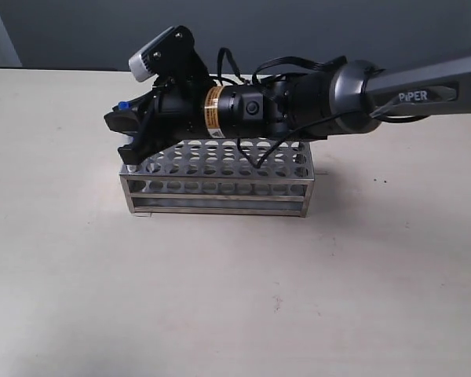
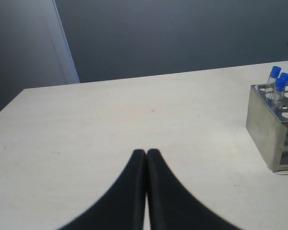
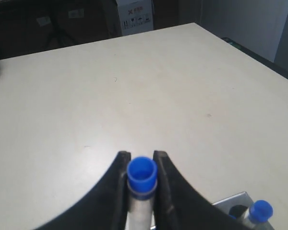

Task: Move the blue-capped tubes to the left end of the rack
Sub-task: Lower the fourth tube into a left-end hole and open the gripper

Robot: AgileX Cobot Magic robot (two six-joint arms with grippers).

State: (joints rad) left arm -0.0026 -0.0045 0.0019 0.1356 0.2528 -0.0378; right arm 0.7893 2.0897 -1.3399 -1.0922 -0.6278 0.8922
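Pale desk, dark grey wall behind. The rack stood mid-desk. The right arm reached across it to its left end. The right gripper had its jaws pinching one blue-capped tube just under the cap, held upright above that end. Three more blue-capped tubes were seated close together in the rack end facing the left wrist camera. The left gripper sat well apart from the rack, jaws pressed together, nothing between them.

Could not tell whether the held tube's foot was over a free hole, as the arm hid it.

Risks, as judged:
- If the tube was off-centre, its foot would likely catch on a hole rim, and the tube could tilt or slip in the jaws.
- The neighbours stood near, so jaws spreading on release might knock a cap.
- The rack looked light, so a sideways push could slide it.
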